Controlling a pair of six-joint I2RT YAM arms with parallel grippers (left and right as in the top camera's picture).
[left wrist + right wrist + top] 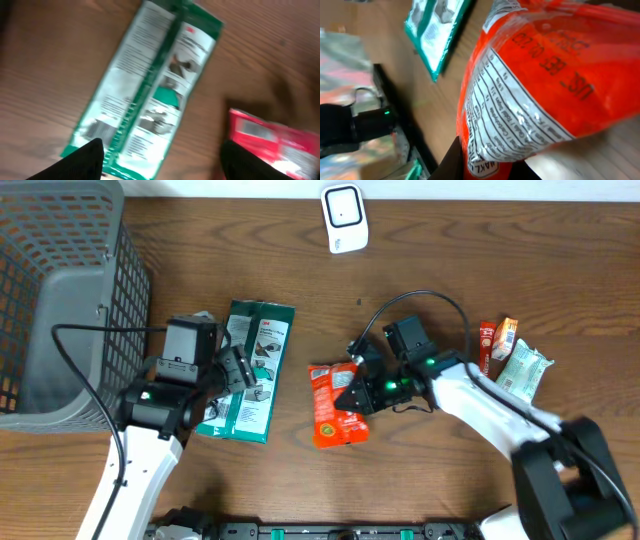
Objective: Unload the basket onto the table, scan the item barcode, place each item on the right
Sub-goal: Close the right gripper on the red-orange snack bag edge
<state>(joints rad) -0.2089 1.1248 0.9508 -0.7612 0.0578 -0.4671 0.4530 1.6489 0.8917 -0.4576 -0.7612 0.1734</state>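
Five packets on the table point(420, 240): one green packet point(250, 370) left of centre, one red packet point(333, 408) in the middle, and three small ones side by side at the far right, a red sachet point(497, 338), an orange-and-white packet and a pale green sachet point(525, 370). One white scanner point(343, 218) sits at the top edge, well apart from the red packet. One grey basket point(60, 310) stands at top left. Two arms are in play. The left gripper point(238, 368) hangs over the green packet, fingers point(85, 160) spread wide, gripping nothing. The right gripper point(352, 395) is clamped on the red packet's right side, its printed label filling the wrist view. Whether that packet is off the wood, I can't tell.
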